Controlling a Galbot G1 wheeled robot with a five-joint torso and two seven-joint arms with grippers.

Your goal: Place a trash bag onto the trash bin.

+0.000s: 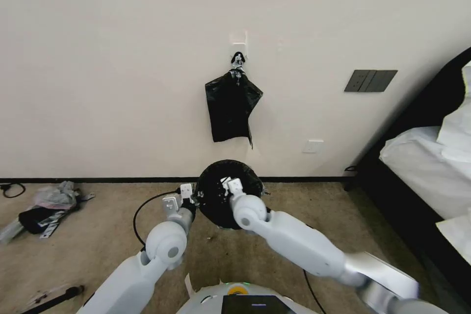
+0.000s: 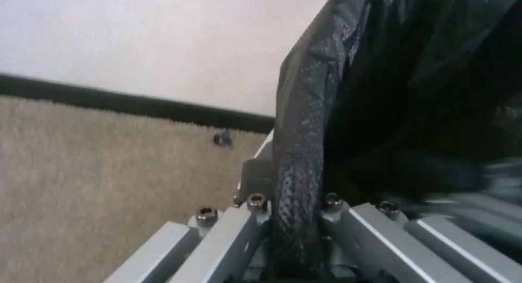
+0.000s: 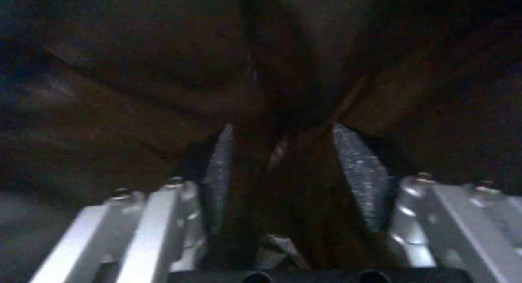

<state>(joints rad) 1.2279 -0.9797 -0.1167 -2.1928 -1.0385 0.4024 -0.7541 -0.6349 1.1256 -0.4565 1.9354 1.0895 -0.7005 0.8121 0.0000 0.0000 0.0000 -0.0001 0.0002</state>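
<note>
The black trash bag [image 1: 216, 201] is draped over the trash bin, which stands on the carpet against the wall; the plastic covers the bin's mouth and side. My left gripper [image 1: 189, 196] is at the bin's left edge, shut on a fold of the trash bag [image 2: 296, 160]. A pale sliver [image 2: 265, 147] beside that fold looks like the bin's wall. My right gripper [image 1: 229, 185] reaches down into the bag's mouth. Its pads [image 3: 359, 173] stand apart, open, with dark plastic [image 3: 163, 71] all around them.
A bundle of black bags [image 1: 230, 108] hangs from a wall hook above the bin. A black cable [image 1: 142, 206] loops from my left gripper to its arm, left of the bin, with clutter [image 1: 46, 206] farther left. A bed [image 1: 427, 167] stands at the right.
</note>
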